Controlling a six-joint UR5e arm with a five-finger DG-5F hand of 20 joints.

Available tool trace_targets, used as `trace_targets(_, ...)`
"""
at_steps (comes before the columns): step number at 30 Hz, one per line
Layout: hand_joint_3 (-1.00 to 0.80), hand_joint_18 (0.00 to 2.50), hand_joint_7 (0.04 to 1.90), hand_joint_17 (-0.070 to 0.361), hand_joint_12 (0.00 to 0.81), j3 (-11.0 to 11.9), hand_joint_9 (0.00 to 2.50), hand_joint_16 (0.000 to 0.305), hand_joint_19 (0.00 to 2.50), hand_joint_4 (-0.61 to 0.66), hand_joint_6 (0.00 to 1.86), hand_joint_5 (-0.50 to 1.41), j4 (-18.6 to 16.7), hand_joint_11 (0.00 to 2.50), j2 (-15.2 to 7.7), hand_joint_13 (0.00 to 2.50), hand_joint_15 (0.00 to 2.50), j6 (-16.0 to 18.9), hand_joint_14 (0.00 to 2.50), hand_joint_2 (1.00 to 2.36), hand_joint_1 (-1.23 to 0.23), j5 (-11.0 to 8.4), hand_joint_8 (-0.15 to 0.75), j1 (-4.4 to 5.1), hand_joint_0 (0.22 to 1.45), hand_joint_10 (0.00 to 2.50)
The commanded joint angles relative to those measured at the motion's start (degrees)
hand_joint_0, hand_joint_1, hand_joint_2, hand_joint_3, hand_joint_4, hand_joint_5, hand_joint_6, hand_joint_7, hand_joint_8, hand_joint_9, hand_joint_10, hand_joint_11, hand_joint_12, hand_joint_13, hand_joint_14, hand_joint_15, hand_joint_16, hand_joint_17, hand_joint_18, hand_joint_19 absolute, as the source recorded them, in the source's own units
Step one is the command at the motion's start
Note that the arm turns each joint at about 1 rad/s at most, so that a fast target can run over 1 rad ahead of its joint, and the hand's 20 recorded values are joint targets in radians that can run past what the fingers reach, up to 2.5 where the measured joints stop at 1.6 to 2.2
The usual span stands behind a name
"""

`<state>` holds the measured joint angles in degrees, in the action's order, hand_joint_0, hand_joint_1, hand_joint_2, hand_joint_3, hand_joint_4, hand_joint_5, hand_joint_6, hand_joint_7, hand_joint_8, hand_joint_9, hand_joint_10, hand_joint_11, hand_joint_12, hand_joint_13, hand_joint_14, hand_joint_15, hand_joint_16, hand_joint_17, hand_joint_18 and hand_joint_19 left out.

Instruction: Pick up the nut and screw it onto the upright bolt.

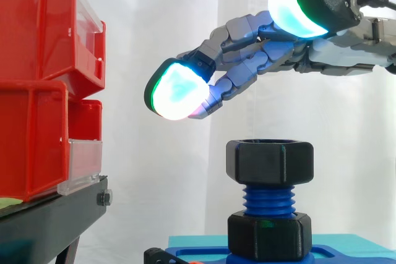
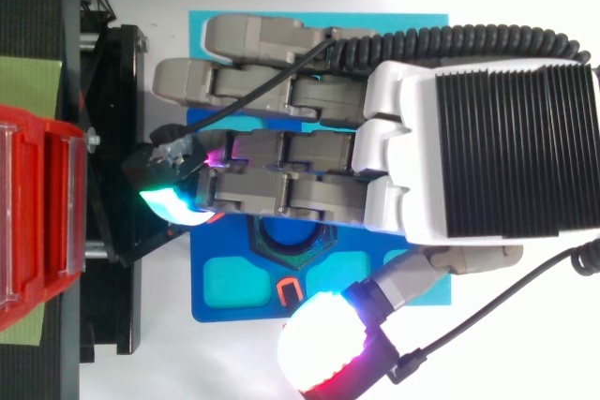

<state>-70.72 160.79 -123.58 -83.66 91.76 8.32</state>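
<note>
Hovering at 12 o'clock over the black nut [image 1: 269,162], the hand [image 1: 247,69] had its fingers loosely extended, holding nothing and clear of the nut. The nut sat at the top of the upright blue bolt [image 1: 269,200], above a black hexagonal collar [image 1: 269,234]. Red bins [image 1: 37,91] stood at 9 o'clock.

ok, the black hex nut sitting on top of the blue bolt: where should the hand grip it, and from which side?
Likely best: pinch the nut across two opposite side flats, coming straight down from above. It sits level atop the upright bolt, flats vertical and exposed, with thread and a lower black hex beneath. The open hand hovers above it.
</note>
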Motion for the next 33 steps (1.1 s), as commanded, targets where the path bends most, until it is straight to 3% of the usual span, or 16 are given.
trace_targets(1, -0.50, 0.00, 0.62, 0.092, 0.334, -0.03, 0.29, 0.041, 0.00, 0.16, 0.50, -0.16, 0.31, 0.00, -0.17, 0.02, 0.00, -0.01, 0.00, 1.00, 0.06, 0.08, 0.184, 0.12, 0.51, 0.00)
trace_targets(6, -0.50, 0.00, 0.68, 0.092, 0.336, -0.03, 0.29, 0.041, 0.00, 0.17, 0.50, -0.15, 0.57, 0.00, -0.08, 0.03, 0.00, -0.01, 0.00, 1.00, 0.06, 0.17, 0.190, 0.21, 0.51, 0.00)
trace_targets(10, -0.50, 0.00, 0.71, 0.092, 0.337, -0.03, 0.30, 0.041, 0.00, 0.17, 0.50, -0.14, 2.77, 0.00, -0.08, 0.04, 0.00, -0.01, 0.00, 1.00, 0.06, 0.26, 0.197, 0.65, 0.51, 0.00)
trace_targets(23, -0.50, 0.00, 0.83, 0.091, 0.339, -0.03, 0.31, 0.041, 0.00, 0.18, 0.50, -0.12, 4.00, 0.00, -0.08, 0.06, 0.00, -0.01, 0.00, 1.00, 0.06, 0.43, 0.204, 0.65, 0.52, 0.00)
trace_targets(33, -0.50, 0.00, 1.15, 0.089, 0.336, -0.03, 0.37, 0.040, 0.00, 0.19, 0.50, -0.08, 5.32, 0.00, -0.08, 0.12, 0.00, -0.01, 0.00, 1.00, 0.02, 0.61, 0.229, 0.30, 0.52, 0.00)
